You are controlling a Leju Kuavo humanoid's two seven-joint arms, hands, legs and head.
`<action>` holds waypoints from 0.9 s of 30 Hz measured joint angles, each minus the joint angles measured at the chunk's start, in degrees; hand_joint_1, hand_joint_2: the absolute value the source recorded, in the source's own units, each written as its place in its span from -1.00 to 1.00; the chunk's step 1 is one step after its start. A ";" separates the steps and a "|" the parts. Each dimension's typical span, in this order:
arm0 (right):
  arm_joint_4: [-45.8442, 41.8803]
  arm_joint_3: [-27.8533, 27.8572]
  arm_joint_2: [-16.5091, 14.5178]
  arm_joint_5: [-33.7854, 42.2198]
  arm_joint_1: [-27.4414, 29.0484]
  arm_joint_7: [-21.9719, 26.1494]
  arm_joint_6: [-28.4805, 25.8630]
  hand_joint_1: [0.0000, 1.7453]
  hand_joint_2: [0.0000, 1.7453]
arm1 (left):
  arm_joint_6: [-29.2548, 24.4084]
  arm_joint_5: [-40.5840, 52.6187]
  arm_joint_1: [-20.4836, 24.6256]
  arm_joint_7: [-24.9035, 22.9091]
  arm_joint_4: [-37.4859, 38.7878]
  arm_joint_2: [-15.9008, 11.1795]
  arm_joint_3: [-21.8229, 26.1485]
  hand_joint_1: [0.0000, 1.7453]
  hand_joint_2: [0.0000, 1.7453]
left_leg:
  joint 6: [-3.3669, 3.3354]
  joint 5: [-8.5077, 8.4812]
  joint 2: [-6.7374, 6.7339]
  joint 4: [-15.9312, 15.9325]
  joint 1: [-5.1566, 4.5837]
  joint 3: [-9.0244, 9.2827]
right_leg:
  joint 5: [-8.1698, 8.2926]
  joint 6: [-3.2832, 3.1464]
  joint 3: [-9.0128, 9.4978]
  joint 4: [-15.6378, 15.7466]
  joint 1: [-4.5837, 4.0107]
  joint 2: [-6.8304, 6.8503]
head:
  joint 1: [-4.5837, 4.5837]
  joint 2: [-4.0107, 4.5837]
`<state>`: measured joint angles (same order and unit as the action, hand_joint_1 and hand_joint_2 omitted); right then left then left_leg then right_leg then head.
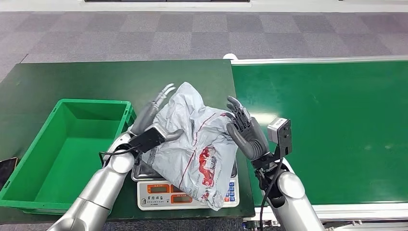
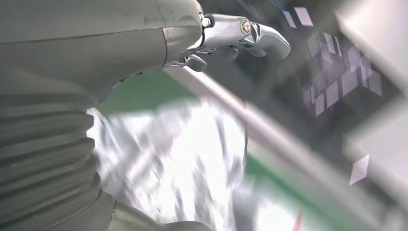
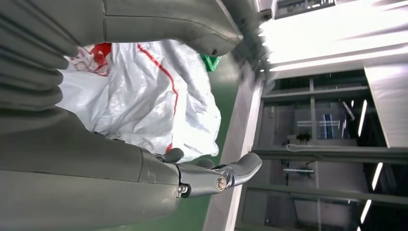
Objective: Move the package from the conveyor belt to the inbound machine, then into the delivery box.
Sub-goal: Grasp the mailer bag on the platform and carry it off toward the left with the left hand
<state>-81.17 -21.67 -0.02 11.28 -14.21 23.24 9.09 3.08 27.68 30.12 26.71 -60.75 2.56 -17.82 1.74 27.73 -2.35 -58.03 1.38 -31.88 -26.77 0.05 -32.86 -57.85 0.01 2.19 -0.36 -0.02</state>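
Head view: taken from high, facing forward and down over the table (image 1: 72, 77) and conveyor belt (image 1: 327, 125).
Left wrist view: set close behind the left hand (image 2: 96, 43), blurred.
Right wrist view: set close behind the right hand (image 3: 120, 159), turned sideways.
Shared: the package (image 1: 195, 144) is seen in all three views.

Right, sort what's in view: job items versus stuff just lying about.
Job:
package, on the scale
scale, the inbound machine
green bin, likely the delivery box
conveyor belt
left hand and right hand, flanking the package

Lying about:
dark object beside the bin
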 joint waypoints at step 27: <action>2.00 4.16 0.16 0.35 -3.62 -1.33 2.01 -1.00 -1.00 | 27.55 20.22 24.11 10.52 32.52 0.15 -27.43 1.00 1.00 | -0.02 -0.13 -0.08 0.01 -0.07 0.01 | 0.18 0.01 0.02 -0.02 0.08 -0.08 | 0.01 0.00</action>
<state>-79.17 -17.51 0.14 11.63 -17.83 21.91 11.10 30.63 47.90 54.23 37.22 -28.22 2.70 -45.25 1.72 27.60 -2.44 -58.03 1.31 -31.87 -26.59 0.05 -32.85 -57.87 0.09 2.11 -0.36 -0.02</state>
